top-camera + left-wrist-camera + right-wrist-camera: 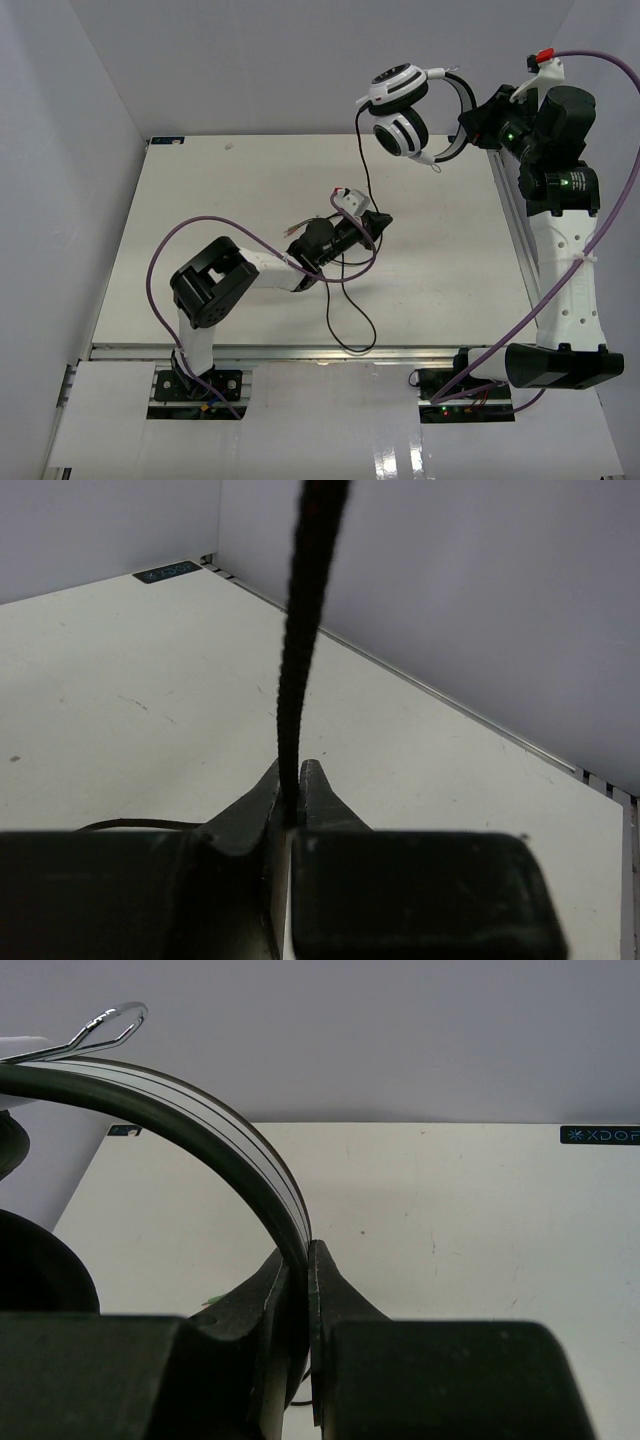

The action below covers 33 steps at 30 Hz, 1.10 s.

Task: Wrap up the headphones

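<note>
We see the headphones up in the air, over the far right corner of the tabletop. The two round cups sit close together, one above the other, and the headband arcs away to the right. There the right fingers have it. From the right wrist, the white-and-black headband curves down into the narrow slot between the right fingers, which pinch it from both sides. One black ear pad bulges in at the left edge of that view.

Now the cable: thin and black, it drops from the cups to the left fingers, which are well above the middle of the tabletop. The left wrist view shows it clearly. The cable rises out of the top of the picture from between the left fingers, and they are pressed tight on it.

Past that grip the cable runs on, slack. It loops across the tabletop beside the left arm and swings down toward the near edge. A bit of coloured wire lies by the left arm's wrist, too small for us to read well.

Further out, the thick purple cables trail along both arms, and a dark label sits in the tabletop's far left corner.
</note>
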Motion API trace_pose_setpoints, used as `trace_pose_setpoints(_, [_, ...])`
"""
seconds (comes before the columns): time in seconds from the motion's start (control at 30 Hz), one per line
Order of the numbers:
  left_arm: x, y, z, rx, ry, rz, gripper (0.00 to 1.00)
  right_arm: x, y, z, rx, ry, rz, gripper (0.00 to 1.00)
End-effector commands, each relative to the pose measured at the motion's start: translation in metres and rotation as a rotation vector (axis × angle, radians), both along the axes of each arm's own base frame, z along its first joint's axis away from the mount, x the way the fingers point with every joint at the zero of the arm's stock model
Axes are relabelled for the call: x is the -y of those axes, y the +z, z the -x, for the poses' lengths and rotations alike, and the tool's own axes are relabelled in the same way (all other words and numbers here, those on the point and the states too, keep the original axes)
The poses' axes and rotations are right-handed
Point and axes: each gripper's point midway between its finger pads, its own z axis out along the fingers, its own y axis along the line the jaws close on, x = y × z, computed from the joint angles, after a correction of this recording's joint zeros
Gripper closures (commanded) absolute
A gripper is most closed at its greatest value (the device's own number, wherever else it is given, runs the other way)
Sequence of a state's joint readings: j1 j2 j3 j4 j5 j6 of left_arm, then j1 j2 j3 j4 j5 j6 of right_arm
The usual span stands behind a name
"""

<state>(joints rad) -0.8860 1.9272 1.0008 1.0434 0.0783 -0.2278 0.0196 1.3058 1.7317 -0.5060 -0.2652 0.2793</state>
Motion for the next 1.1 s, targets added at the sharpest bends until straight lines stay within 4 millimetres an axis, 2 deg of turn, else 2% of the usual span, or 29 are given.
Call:
trace_pose_setpoints(0.0, [0.001,0.008,0.007,0.008,-0.020,0.010,1.00,-0.003,0.048,0.015,0.140,0.016,-0.048,0.92])
trace_pose_setpoints(0.1, [-0.005,0.008,0.011,0.008,-0.018,0.017,1.00,-0.002,0.047,0.014,0.142,0.010,-0.038,0.92])
trace_pose_setpoints(0.17, [-0.007,0.017,0.017,0.013,-0.038,0.030,1.00,0.003,0.045,0.013,0.155,-0.010,0.000,0.92])
trace_pose_setpoints(0.23, [-0.006,0.017,0.033,-0.011,-0.107,0.014,1.00,0.013,0.045,0.011,0.169,-0.057,0.042,0.92])
trace_pose_setpoints(0.3, [-0.008,0.010,0.054,-0.056,-0.167,-0.036,1.00,0.031,0.050,0.011,0.199,-0.160,0.077,0.92])
trace_pose_setpoints(0.33, [-0.009,0.007,0.065,-0.088,-0.191,-0.067,1.00,0.035,0.053,0.013,0.212,-0.180,0.077,0.92])
trace_pose_setpoints(0.4, [-0.010,-0.001,0.078,-0.174,-0.211,-0.129,1.00,0.031,0.057,0.018,0.221,-0.169,0.038,0.92])
trace_pose_setpoints(0.47, [-0.016,-0.020,0.088,-0.303,-0.216,-0.213,1.00,0.013,0.052,0.021,0.196,-0.084,-0.022,0.92])
trace_pose_setpoints(0.5, [-0.020,-0.022,0.092,-0.341,-0.216,-0.240,1.00,0.004,0.045,0.021,0.165,-0.035,-0.048,0.92])
trace_pose_setpoints(0.57, [-0.032,-0.015,0.099,-0.376,-0.199,-0.252,1.00,-0.002,0.029,0.015,0.117,-0.006,-0.063,0.92])
trace_pose_setpoints(0.7, [-0.051,0.001,0.107,-0.402,-0.177,-0.284,1.00,0.006,0.013,0.009,0.098,-0.047,-0.021,0.92])
trace_pose_setpoints(0.83, [-0.069,0.007,0.114,-0.389,-0.186,-0.380,1.00,0.018,0.017,0.009,0.159,-0.089,0.083,0.92])
trace_pose_setpoints(0.87, [-0.075,0.004,0.115,-0.388,-0.187,-0.411,1.00,0.015,0.019,0.012,0.178,-0.059,0.105,0.92])
trace_pose_setpoints(0.93, [-0.083,0.001,0.117,-0.384,-0.198,-0.444,1.00,-0.006,0.020,0.023,0.214,0.095,0.139,0.92])
trace_pose_setpoints(1.0, [-0.096,-0.003,0.108,-0.367,-0.209,-0.443,1.00,-0.032,0.018,0.040,0.243,0.270,0.133,0.92])
trace_pose_setpoints(1.07, [-0.105,-0.006,0.101,-0.355,-0.236,-0.427,1.00,-0.049,0.017,0.053,0.264,0.397,0.117,0.92])
